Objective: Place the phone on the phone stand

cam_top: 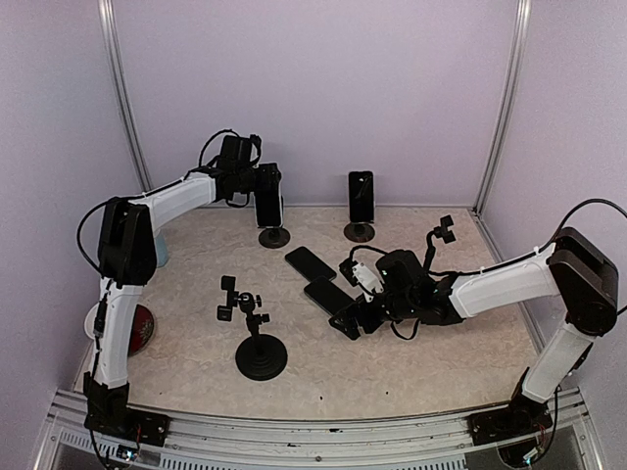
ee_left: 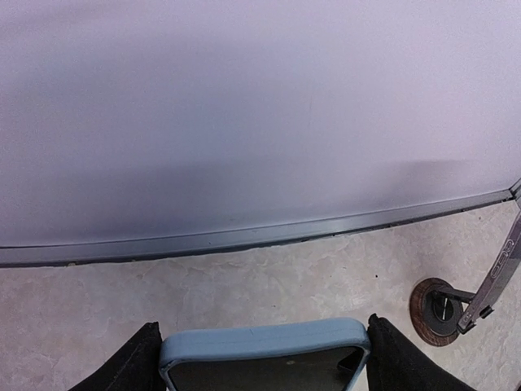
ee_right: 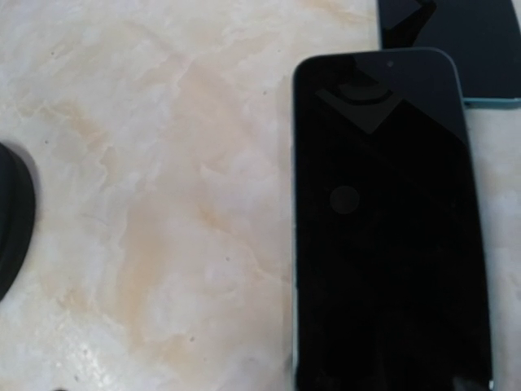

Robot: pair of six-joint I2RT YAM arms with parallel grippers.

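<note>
Left gripper (ee_left: 262, 358) is pinching the blue-cased phone (cam_top: 268, 208) across its width, upright at 11 o'clock on the table (cam_top: 186, 382). It sits right over the small round stand (cam_top: 274, 237). Can't tell if the phone is in the cradle, because the phone hides it.

Right gripper (cam_top: 355, 318) is spread and holding nothing. It's low, just past centre toward 4 o'clock, over a flat phone (ee_right: 391, 228). A second flat phone (ee_right: 456, 32) lies just beside that one's top corner.

Risks:
- If the left lets go before the phone is seated, it drops face-down or slides off the stand.
- The stand base is small, so pushing down or sideways while seating could tip it.
- The flat phone is thin against the table. The right fingers may skid off its edges, or shove it into its neighbour.
- An empty stand (cam_top: 260, 354) at 7 o'clock is near the right arm's sweep, and a low swing could clip it.

Markings: no brand, label or text readable. The screens are dark and the wrist views are too soft.
</note>
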